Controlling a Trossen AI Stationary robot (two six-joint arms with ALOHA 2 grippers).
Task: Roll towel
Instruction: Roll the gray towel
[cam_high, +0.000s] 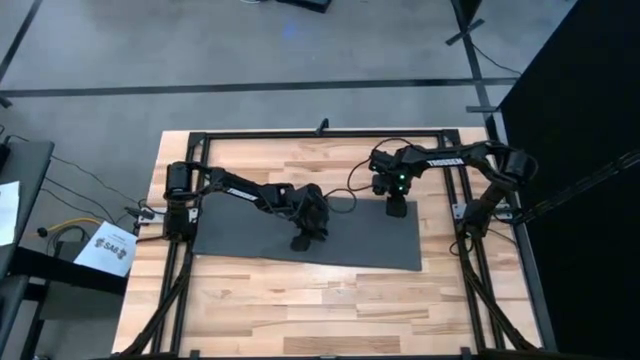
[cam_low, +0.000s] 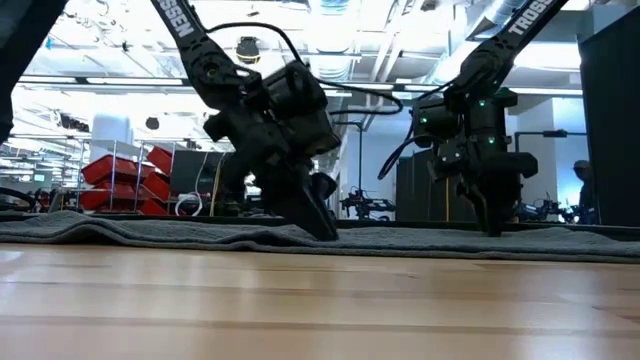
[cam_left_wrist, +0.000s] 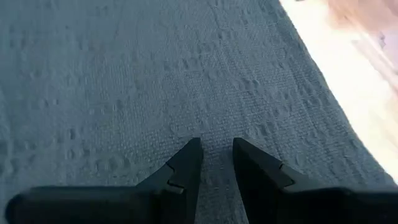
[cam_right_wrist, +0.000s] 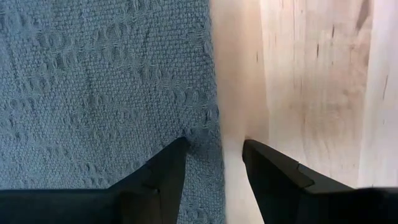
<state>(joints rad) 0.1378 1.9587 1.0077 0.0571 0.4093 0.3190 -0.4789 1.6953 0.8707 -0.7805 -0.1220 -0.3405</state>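
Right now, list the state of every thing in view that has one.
towel: spread flat on the table, unrolled.
left hand: down on the towel's middle, fingers slightly apart, nothing gripped.
right hand: open, straddling the towel's far edge, one finger on cloth, one on wood.
table: wooden, towel lying across it.

White letters reading "TROSSEN" run along the right arm (cam_low: 528, 22) at the upper right of the low view; the left arm (cam_low: 183, 22) at the upper left carries the same lettering, only partly readable. In the high view, a white sheet (cam_high: 104, 247) at the left edge bears dark print that looks like "SAB".
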